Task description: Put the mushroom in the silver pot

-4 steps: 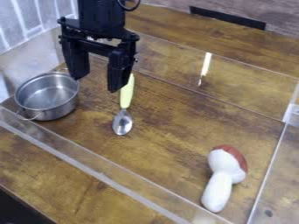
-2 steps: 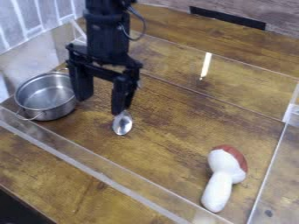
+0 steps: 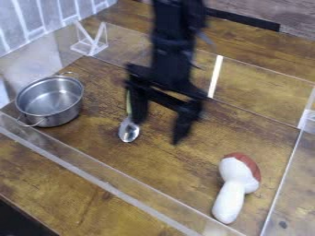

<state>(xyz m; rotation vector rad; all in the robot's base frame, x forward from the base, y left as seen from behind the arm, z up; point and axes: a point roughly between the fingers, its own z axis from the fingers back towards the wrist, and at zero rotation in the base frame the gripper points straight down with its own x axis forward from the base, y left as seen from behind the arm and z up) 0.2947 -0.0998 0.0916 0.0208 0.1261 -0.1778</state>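
The mushroom lies on the wooden table at the lower right, cream stem toward the front, reddish-brown cap toward the back. The silver pot stands at the left, with nothing showing inside it. My gripper hangs over the middle of the table, pointing down, its two black fingers spread wide with nothing between them. It is blurred from motion, between pot and mushroom, and apart from both.
A metal spoon with a yellow-green handle lies just left of the gripper, partly behind a finger. A clear plastic wall fences the work area along the front and right. A clear stand sits at the back left.
The gripper has swept right and toward the front, from beside the pot to the middle of the table, staying open. The mushroom, pot and spoon have not moved.
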